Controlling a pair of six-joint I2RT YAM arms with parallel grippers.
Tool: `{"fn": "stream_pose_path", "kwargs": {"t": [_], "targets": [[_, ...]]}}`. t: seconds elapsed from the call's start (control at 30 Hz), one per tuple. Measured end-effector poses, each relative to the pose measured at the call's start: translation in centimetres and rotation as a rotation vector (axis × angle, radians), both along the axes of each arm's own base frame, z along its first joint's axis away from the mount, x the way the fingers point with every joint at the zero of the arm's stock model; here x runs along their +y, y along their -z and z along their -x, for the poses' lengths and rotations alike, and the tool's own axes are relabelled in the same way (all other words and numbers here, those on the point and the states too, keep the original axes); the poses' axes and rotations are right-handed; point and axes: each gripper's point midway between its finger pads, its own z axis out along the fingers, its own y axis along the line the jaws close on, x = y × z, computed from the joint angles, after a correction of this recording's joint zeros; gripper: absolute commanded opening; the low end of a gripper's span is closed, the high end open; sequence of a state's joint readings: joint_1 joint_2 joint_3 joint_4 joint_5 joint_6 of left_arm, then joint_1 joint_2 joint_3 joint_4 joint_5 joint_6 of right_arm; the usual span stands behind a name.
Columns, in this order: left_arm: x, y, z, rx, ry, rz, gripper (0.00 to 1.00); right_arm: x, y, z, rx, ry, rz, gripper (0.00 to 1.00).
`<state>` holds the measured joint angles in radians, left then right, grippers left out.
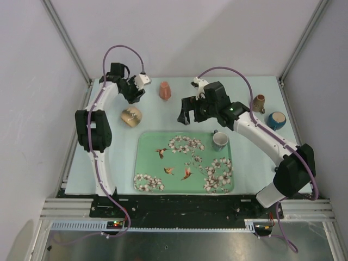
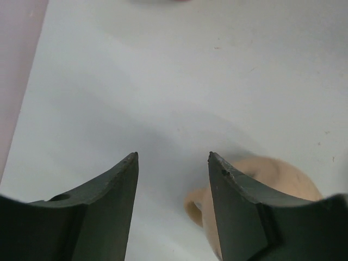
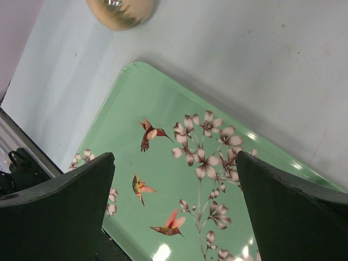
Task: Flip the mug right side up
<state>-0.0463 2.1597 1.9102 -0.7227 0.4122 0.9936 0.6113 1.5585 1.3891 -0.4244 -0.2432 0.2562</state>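
Top external view: the tan glazed ceramic mug (image 1: pixel 131 116) is seen on the pale table (image 1: pixel 253 163), just beyond the far left corner of the green floral tray (image 1: pixel 149 163). It appears not to stand on its base, though whether it is tipped on its side or fully inverted cannot be told. The left claw (image 1: pixel 135 95) is held just beyond it, released and empty. In the left wrist view its jaws are spread over bare table, with the mug (image 2: pixel 272 176) and its handle partly hidden behind one finger (image 2: pixel 239 217). The right claw (image 1: pixel 189 117) is also released, with nothing between its jaws, and is poised above the tray's far edge.

Several risks can be judged from here. The mug lies to one side of the left claw's opening rather than between the jaws, so a descent made without re-centring could land a finger on the rounded wall and the mug could be rolled away. A glazed, curved wall is likely to slip if pinched shallowly — a grip lost mid-turn would drop it on the table. The terracotta-pink mug (image 1: pixel 165 90) nearby could be mistaken for the target, or clipped in a wide swing.
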Motion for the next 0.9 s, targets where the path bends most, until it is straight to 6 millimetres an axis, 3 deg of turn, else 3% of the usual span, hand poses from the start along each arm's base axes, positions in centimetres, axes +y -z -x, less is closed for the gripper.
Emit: {"fn": "stream_pose_path", "kwargs": {"t": [0.17,0.3,0.47,0.57,0.67,0.8,0.9], "targets": [[0.3,-2.6,-1.1,-0.034,-0.051,0.044,0.64,-0.3,0.1,0.2,0.005,0.002,0.008,0.99],[2.0,-4.8,-1.3,-0.091,-0.078,0.049,0.68,-0.4,0.3,0.3,0.012,0.001,0.013,1.00],[5.8,-4.9,2.4,-0.085,-0.074,-0.009,0.94,-0.4,1.1,0.7,0.028,-0.005,0.024,1.00],[7.5,-5.0,4.5,-0.093,-0.049,-0.053,0.99,-0.3,1.4,1.0,0.036,-0.015,0.026,0.99],[7.8,-5.4,5.3,-0.105,-0.022,-0.075,0.99,-0.1,1.7,1.3,0.043,-0.026,0.026,0.99],[7.2,-5.4,4.6,-0.084,-0.045,-0.026,1.00,0.1,1.8,1.7,0.050,-0.039,0.024,0.99],[6.5,-5.9,2.1,-0.085,-0.100,0.046,1.00,0.1,2.0,1.8,0.054,-0.042,0.025,0.99]]}}
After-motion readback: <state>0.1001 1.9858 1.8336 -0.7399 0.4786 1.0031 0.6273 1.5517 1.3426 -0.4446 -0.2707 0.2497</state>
